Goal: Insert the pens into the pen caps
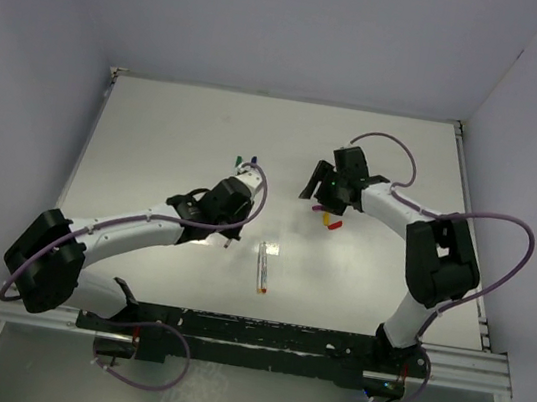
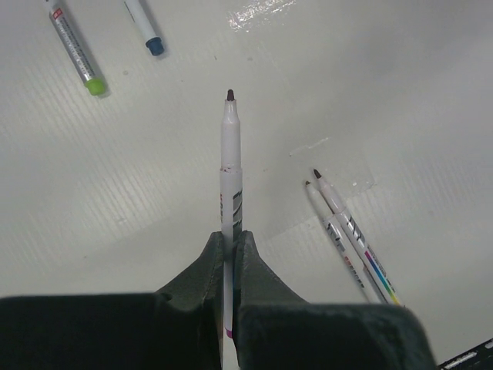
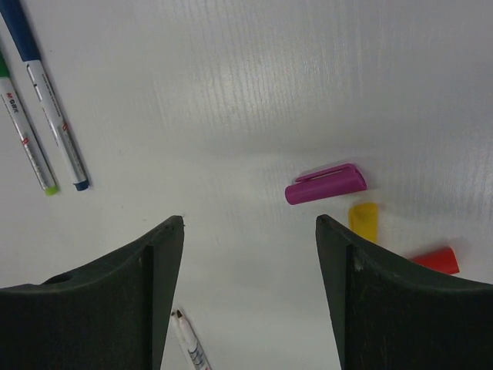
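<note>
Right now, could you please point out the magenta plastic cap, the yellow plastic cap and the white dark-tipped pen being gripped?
Magenta plastic cap (image 3: pixel 326 183), right wrist view, middle of its body.
Yellow plastic cap (image 3: pixel 363 218), right wrist view, its visible upper part.
White dark-tipped pen (image 2: pixel 230 158), left wrist view, mid barrel.

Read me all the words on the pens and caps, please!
Nothing reads clearly.
Green pen: red and grey print, too blurred.
Blue pen: tiny print, too blurred.
Held pen: dark marks, unreadable.
Two loose pens: coloured print, too small.
Purple cap: no writing visible.
</note>
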